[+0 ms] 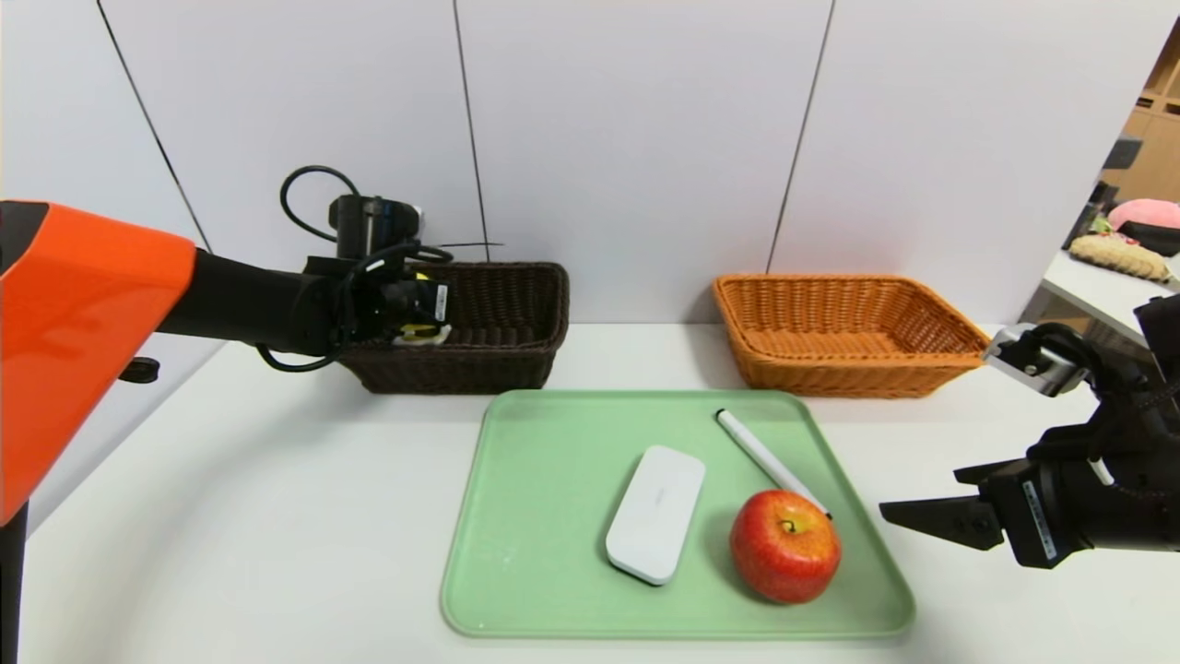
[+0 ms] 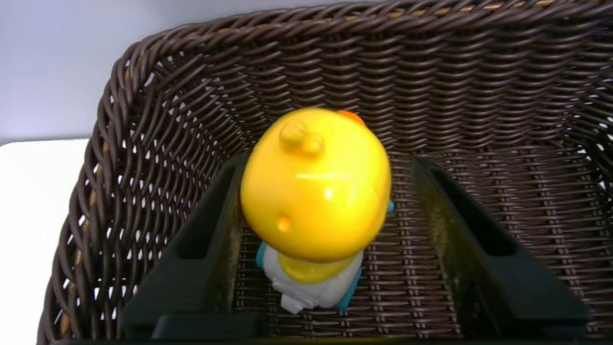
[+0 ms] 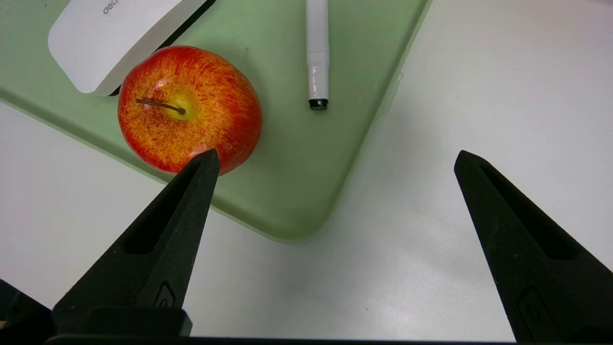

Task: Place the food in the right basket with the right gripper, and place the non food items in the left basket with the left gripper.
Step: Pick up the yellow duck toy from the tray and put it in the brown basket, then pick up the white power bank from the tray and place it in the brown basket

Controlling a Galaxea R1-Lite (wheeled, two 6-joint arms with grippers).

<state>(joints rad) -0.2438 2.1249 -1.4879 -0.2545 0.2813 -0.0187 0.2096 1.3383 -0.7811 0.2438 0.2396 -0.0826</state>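
- The left gripper [image 2: 329, 160] is inside the dark left basket [image 1: 502, 371], its 2 fingers wide apart around the head of a yellow toy figure [image 2: 313, 187].
- The left wrist view shows a gap between the toy figure and 1 finger; whether the other finger touches it, I cannot tell.
- This same view shows the round yellow head and the white body with blue parts; in the head view, the left gripper hides most of the toy.
- The right gripper [image 1: 922, 491] is held wide, with nothing between its fingers, just beside the green tray [image 1: 544, 553].
- From the right gripper, the apple [image 1: 785, 546] is the nearest item, on the tray toward the robot's left; in the right wrist view, 1 fingertip covers its edge.
- The white marker [image 1: 770, 458] lies beyond the apple. The head view lets them overlap, but the right wrist view shows them apart.
- The white case [image 1: 656, 514] is farther left from the right gripper, past the apple. Its small lettering is hard to read, and the right wrist view cuts off its far part, also the marker's far end.
- The orange right basket [image 1: 857, 373] stands farther out than the right gripper, appearing only in the head view.
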